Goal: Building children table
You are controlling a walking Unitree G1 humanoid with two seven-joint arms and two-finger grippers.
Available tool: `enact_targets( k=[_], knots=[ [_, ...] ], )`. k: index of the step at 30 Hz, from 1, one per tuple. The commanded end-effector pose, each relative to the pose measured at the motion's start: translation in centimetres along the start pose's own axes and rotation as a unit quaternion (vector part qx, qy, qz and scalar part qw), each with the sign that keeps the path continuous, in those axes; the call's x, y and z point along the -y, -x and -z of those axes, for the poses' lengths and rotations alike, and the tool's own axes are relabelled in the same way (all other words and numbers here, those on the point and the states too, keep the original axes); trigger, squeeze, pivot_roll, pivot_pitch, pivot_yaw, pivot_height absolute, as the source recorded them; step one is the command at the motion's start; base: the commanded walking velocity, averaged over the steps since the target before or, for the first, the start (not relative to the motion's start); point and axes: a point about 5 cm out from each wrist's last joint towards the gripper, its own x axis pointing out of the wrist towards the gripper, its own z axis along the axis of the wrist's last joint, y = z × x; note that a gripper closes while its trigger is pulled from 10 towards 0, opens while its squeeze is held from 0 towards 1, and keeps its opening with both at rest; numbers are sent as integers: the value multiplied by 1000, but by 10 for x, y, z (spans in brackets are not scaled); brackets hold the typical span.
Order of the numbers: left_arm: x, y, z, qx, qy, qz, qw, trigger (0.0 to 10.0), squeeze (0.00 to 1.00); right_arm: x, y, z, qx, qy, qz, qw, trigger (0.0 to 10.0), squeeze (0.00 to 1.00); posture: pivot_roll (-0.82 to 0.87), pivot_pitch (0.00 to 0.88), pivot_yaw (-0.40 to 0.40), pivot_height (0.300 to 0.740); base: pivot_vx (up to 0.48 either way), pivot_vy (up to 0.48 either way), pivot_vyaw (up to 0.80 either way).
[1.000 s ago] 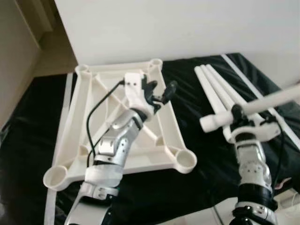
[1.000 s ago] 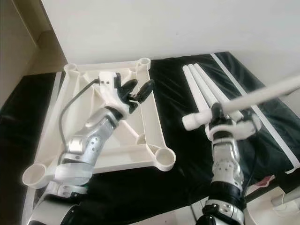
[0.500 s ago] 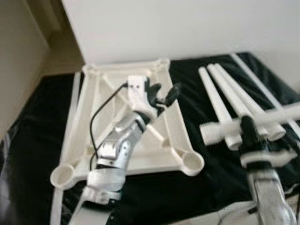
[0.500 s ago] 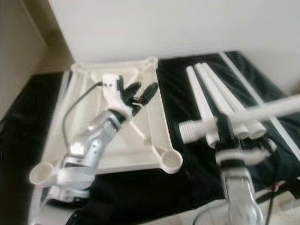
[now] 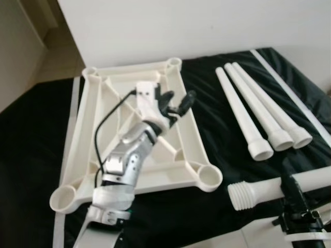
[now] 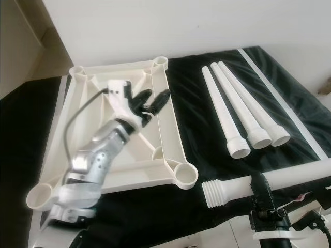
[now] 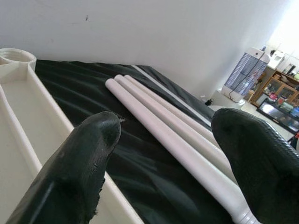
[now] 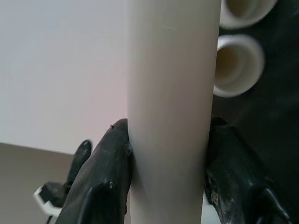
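Left eye view has the upturned tabletop (image 5: 83, 150) lying on a black sheet (image 5: 31, 139), left of three loose legs (image 5: 258, 121) that lie side by side. Left hand (image 5: 176, 106) hovers released over the tabletop's right rail, fingers (image 7: 84, 168) apart. Right hand (image 8: 166, 172) is clenched around a fourth leg (image 6: 269, 181) at the near right, its threaded end (image 6: 213, 192) pointing left, near the tabletop's near right socket (image 6: 184, 174).

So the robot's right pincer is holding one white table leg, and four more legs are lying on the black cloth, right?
Not quite: three legs lie on the black cloth, not four, as the right eye view shows. The right pincer does hold one white table leg.
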Motion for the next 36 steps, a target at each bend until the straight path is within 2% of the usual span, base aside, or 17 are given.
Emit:
enact_targets(
  k=[1,3,6,9,12,14,17,19,20,22,26,29,30,31,32,34,36],
  knots=[
    [2,1,-1,-2,-1,13,1000,10000,0,-5,-7,9,32,-39,-29,998,10000,0,-81,82,51,740,0,0,0],
    [2,1,-2,-1,0,12,1000,10000,0,-7,-7,9,26,-37,-35,998,10000,0,-79,80,49,740,0,0,0],
    [2,2,-2,0,0,9,1000,10000,0,-15,-25,4,13,7,-55,998,10000,0,-72,74,46,740,0,0,0],
    [1,2,-2,-1,0,7,1000,10000,0,-29,-57,-9,26,92,-71,993,10000,0,-73,69,43,740,0,0,0],
    [1,1,-2,0,0,7,1000,10000,0,-38,-75,-16,44,120,-83,988,10000,0,-73,66,43,740,0,0,0],
    [2,1,-2,2,2,8,1000,10000,0,-53,-106,-20,67,204,-96,972,10000,0,-72,58,40,740,0,0,0],
    [3,1,-2,2,3,9,1000,10000,0,-57,-114,-19,69,228,-101,966,10000,0,-70,57,40,740,0,0,0],
    [4,0,-2,2,3,10,1000,10000,0,-62,-129,-15,66,287,-109,949,10000,0,-64,48,45,740,0,0,0],
    [4,0,-2,2,3,10,1000,10000,0,-62,-129,-15,66,287,-109,949,10000,0,-64,48,45,740,0,0,0],
    [4,-1,-3,4,1,13,1000,10000,0,-74,-150,-4,54,385,-129,912,10000,0,-63,43,44,740,0,0,0],
    [3,-2,-5,5,0,14,1000,10000,0,-84,-172,7,59,479,-137,865,10000,0,-62,33,44,740,0,0,0],
    [3,-3,-5,5,0,13,1000,10000,0,-85,-178,7,69,498,-130,855,10000,0,-60,29,42,740,0,0,0],
    [3,-4,-4,6,0,14,1000,10000,0,-84,-184,11,66,515,-130,845,10000,0,-63,23,43,740,0,0,0],
    [4,-5,-4,7,0,15,1000,10000,0,-83,-193,17,57,563,-131,814,10000,0,-63,21,41,740,0,0,0],
    [4,-5,-4,7,0,15,1000,10000,0,-83,-193,17,57,563,-131,814,10000,0,-63,21,41,740,0,0,0],
    [4,-6,-4,7,0,16,1000,10000,0,-81,-199,22,45,603,-133,785,10000,0,-60,12,38,740,0,0,0],
    [5,-6,-3,7,0,16,1000,10000,0,-80,-200,24,44,612,-134,778,10000,0,-60,12,38,740,0,0,0]
  ],
)
